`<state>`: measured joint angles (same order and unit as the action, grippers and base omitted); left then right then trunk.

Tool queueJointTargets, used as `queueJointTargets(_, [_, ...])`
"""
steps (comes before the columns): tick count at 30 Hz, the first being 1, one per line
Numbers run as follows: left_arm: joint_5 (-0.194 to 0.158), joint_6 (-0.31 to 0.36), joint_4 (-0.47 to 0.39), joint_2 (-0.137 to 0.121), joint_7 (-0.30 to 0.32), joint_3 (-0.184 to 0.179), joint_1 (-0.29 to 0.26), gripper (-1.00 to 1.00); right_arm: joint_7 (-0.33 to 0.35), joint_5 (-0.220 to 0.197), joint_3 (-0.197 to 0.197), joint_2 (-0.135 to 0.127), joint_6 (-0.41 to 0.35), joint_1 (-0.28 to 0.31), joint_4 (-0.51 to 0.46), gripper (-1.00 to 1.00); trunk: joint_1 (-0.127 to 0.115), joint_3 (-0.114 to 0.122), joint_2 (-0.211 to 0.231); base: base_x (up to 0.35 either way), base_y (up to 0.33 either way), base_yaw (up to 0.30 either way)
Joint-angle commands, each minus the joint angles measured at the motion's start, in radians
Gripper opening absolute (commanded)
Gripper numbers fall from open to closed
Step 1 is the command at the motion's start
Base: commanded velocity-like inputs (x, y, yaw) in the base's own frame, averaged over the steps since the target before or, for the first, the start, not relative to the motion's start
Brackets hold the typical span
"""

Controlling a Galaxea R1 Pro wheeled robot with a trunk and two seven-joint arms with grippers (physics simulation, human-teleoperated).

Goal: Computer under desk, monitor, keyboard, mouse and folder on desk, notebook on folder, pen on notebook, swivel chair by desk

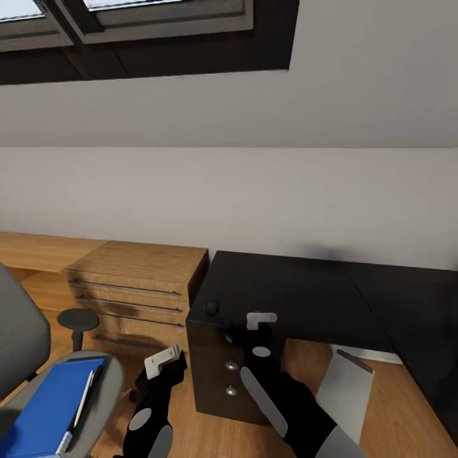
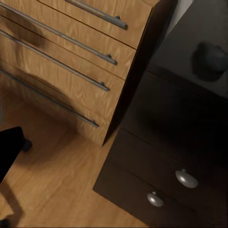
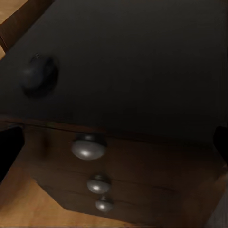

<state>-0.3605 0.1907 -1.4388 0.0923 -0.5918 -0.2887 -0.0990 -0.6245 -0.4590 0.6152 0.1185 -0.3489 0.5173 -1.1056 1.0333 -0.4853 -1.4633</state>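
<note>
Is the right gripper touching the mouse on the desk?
Apart. In the head view the right gripper hangs beside the mouse, bare dark desk between them.

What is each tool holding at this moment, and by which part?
Nothing is held. The left tool and the right tool hang free in front of the desk; the mouse lies untouched on it.

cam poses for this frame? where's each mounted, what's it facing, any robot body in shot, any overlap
Head: on the robot's head, looking forward and down at the desk, wooden drawers, chair with folder; both arms and left gripper, right gripper show.
Left wrist: on the left arm, facing the wooden drawers and desk drawers.
Right wrist: on the right arm, facing the desk top and knobs.
Shared: all three catch the mouse.
</note>
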Motion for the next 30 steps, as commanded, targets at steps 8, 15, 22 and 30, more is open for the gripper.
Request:
queueJointTargets(8, [-0.005,0.004,-0.002,0.000,-0.006,-0.002,-0.001,1.00,-0.008,-0.006,0.002,0.000,-0.004,0.001,0.000,1.00,-0.001,-0.001,-0.001,-0.336,0.000,-0.033])
queueJointTargets(15, [-0.005,0.004,-0.002,0.000,-0.006,-0.002,-0.001,1.00,-0.008,-0.006,0.003,0.001,-0.002,0.001,0.001,1.00,-0.001,-0.001,-0.001,-0.336,0.000,-0.001])
queueJointTargets(22, [-0.005,0.004,-0.002,0.000,-0.006,-0.002,-0.001,1.00,-0.008,-0.004,0.002,-0.002,-0.002,0.001,0.001,1.00,-0.001,0.001,-0.001,-0.336,0.000,-0.079])
queueJointTargets(30, [-0.005,0.004,0.000,0.000,-0.006,-0.003,-0.001,1.00,-0.010,-0.004,0.002,-0.002,-0.002,0.001,0.001,1.00,-0.001,0.002,-0.001,-0.336,0.000,-0.027])
